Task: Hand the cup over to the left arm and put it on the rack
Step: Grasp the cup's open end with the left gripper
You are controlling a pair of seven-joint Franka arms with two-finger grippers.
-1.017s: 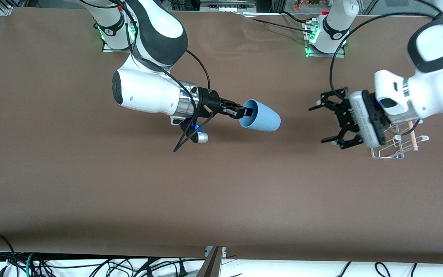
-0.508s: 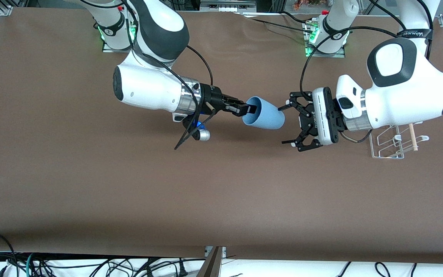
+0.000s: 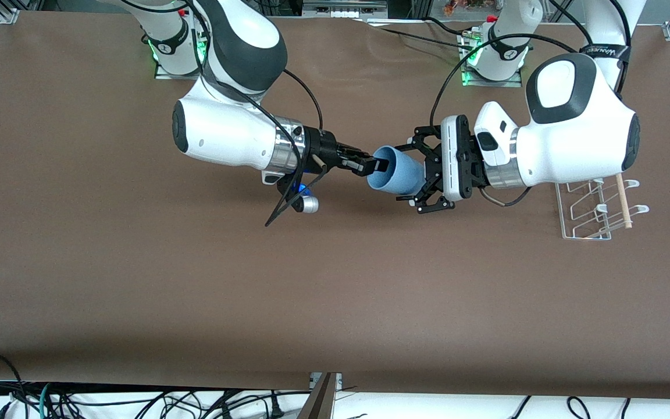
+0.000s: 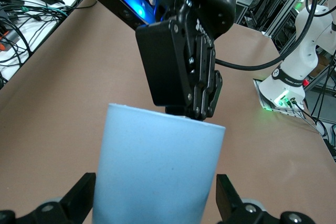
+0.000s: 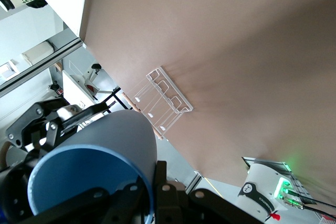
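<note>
Midair, cup [image 3: 398, 173] rim pinched by right pincer [image 3: 373, 167], base between open left pincer [image 3: 413, 171] fingers

Brown table [image 3: 137, 279] bears the white rack [image 3: 588, 215].

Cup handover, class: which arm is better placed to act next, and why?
The left. Its open gripper straddles the cup's base, ready to close, while the right gripper is shut on the rim.

Even overhead light falls on my table [image 3: 137, 279], casting soft, faint shadows beneath my arms. The front view is sharp. In my left wrist view the cup [image 4: 157, 171] looks slightly soft, and green lamps glow at my bases.
</note>
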